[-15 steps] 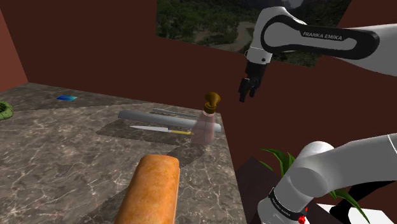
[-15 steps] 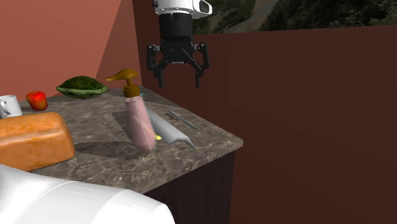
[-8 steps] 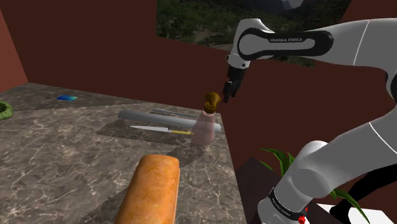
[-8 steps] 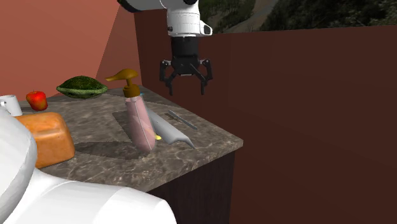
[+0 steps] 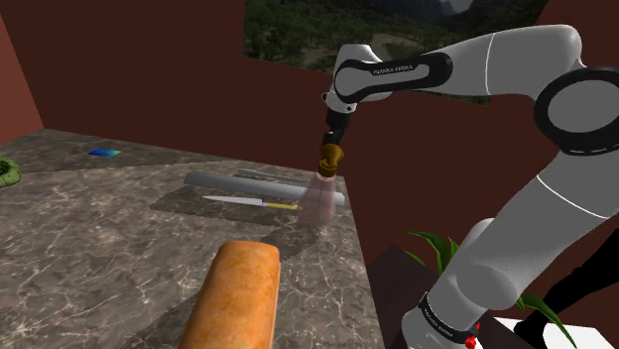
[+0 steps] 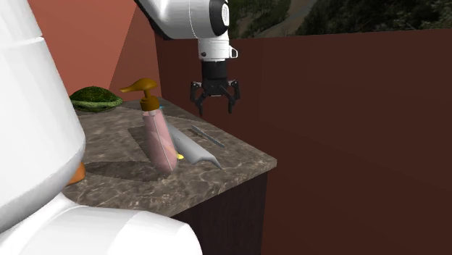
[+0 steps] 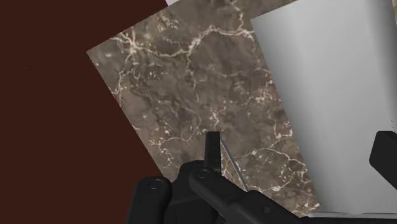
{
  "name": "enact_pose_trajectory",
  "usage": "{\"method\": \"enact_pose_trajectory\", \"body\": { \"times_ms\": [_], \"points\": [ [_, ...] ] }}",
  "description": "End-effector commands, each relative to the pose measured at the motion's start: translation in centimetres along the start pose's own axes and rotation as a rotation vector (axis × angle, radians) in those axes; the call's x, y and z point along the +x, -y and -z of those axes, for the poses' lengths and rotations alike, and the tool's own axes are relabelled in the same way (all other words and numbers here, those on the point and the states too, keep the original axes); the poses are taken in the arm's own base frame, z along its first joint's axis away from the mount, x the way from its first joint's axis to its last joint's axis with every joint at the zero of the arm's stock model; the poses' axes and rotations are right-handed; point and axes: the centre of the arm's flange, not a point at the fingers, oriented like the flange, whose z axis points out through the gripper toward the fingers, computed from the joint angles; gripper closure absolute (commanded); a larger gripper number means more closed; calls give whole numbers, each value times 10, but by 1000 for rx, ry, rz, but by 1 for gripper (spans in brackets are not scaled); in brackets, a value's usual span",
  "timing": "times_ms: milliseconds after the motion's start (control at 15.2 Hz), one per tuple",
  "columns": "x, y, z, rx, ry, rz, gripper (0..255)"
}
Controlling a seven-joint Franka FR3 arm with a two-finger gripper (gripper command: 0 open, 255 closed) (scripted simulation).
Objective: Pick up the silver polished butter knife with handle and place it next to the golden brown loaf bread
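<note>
The butter knife (image 5: 264, 175) is a thin grey strip lying flat on the marble counter (image 5: 89, 228) close to the back wall, also seen as the butter knife (image 6: 206, 136) past the pink bottle. The golden brown loaf (image 5: 234, 297) lies at the counter's front; a sliver of the loaf (image 6: 78, 172) peeks from behind the arm. My gripper (image 6: 215, 109) hangs open and empty above the knife's area, fingers pointing down. In the shoulder view the gripper (image 5: 331, 135) sits just above the bottle's pump. The wrist view has the gripper (image 7: 297, 137) over marble, fingers apart.
A pink soap bottle with a brown pump (image 5: 321, 193) stands near the counter's right edge. A long grey cylinder (image 5: 238, 184) and a yellow-handled knife (image 5: 253, 202) lie beside it. A green object (image 6: 98, 98) and a blue item (image 5: 103, 153) lie far off. A pale panel (image 7: 343, 95) fills part of the wrist view.
The gripper moved toward the shoulder view's left and lower, from beyond the counter's edge to above the counter by the pump. It stayed open. Nothing on the counter moved.
</note>
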Motion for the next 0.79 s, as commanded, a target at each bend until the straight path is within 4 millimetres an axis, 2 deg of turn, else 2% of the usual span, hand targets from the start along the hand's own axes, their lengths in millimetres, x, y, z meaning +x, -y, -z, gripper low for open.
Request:
{"method": "enact_pose_trajectory", "body": {
  "times_ms": [0,726],
  "points": [
    [21,-2,-13,1,-8,47,0],
    [147,4,-72,11,-49,295,0]
  ]
}}
